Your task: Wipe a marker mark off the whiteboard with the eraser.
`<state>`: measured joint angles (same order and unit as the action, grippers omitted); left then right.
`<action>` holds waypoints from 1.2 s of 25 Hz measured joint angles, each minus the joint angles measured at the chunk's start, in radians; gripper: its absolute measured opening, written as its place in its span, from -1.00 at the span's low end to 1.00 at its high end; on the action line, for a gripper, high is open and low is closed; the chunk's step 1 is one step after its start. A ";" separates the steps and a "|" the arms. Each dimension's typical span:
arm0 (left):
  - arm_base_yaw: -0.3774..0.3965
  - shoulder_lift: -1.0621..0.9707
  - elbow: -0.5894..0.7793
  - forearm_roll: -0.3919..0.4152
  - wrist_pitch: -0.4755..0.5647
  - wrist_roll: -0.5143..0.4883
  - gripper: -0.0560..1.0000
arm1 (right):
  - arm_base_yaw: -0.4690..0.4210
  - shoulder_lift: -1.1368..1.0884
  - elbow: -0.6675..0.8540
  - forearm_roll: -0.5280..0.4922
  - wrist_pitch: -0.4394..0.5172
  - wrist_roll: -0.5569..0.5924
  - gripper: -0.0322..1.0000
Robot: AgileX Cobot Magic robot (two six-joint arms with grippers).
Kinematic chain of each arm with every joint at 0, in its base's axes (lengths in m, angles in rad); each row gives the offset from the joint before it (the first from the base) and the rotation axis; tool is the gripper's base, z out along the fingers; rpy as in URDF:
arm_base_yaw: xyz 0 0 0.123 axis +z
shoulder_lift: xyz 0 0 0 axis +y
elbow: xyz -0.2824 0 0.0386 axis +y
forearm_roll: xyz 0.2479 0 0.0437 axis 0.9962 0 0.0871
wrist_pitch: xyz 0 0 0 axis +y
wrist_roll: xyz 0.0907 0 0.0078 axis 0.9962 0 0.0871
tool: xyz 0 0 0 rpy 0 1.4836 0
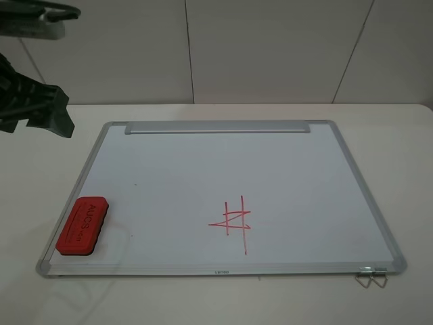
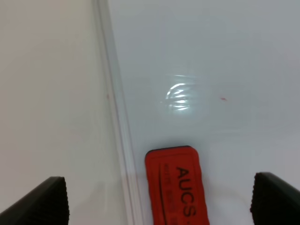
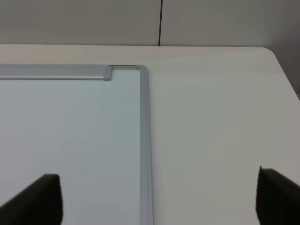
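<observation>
A large rectangular whiteboard (image 1: 223,183) with a silver aluminium frame and grey corner caps lies flat on the pale desk (image 1: 392,135), its silver pen-tray bar (image 1: 216,127) running along the far edge. A small red rectangular eraser (image 1: 82,225) with rounded corners, a black felt base and black "AUCS" lettering rests on the board's surface in the near left corner, just inside the left frame rail and close to the near rail. The only drawing that shows on the board is a red hash of straight crossed lines with a triangle (image 1: 233,222), toward the near side and a little right of centre, well apart from the eraser; no curly red scribble can be seen anywhere on the white surface. Two small metal clips (image 1: 369,277) sit at the near right corner, touching the frame. The left claw (image 2: 159,201) hangs above the board's left rail with its dark fingers (image 2: 42,201) spread wide apart, the eraser lying between them below and untouched. In the high view the left arm (image 1: 34,101) shows as a dark mass at the far left, off the board. The right claw (image 3: 154,201) faces the board's far right corner and the bare desk beside it, its fingers likewise wide apart and holding nothing.
</observation>
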<state>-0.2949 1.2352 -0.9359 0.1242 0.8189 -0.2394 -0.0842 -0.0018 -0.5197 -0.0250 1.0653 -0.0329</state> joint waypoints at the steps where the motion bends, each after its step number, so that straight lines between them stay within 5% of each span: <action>1: 0.018 -0.041 0.000 0.002 0.020 -0.001 0.57 | 0.000 0.000 0.000 0.000 0.000 0.000 0.43; 8: 0.133 -0.366 0.011 0.002 0.142 0.017 0.57 | 0.000 0.000 0.000 0.000 0.000 0.000 0.43; 30: 0.137 -1.200 0.371 -0.114 0.270 0.173 0.57 | 0.000 0.000 0.000 0.000 0.000 0.000 0.43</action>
<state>-0.1582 0.0350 -0.5650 0.0106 1.0888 -0.0662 -0.0842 -0.0018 -0.5197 -0.0250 1.0653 -0.0329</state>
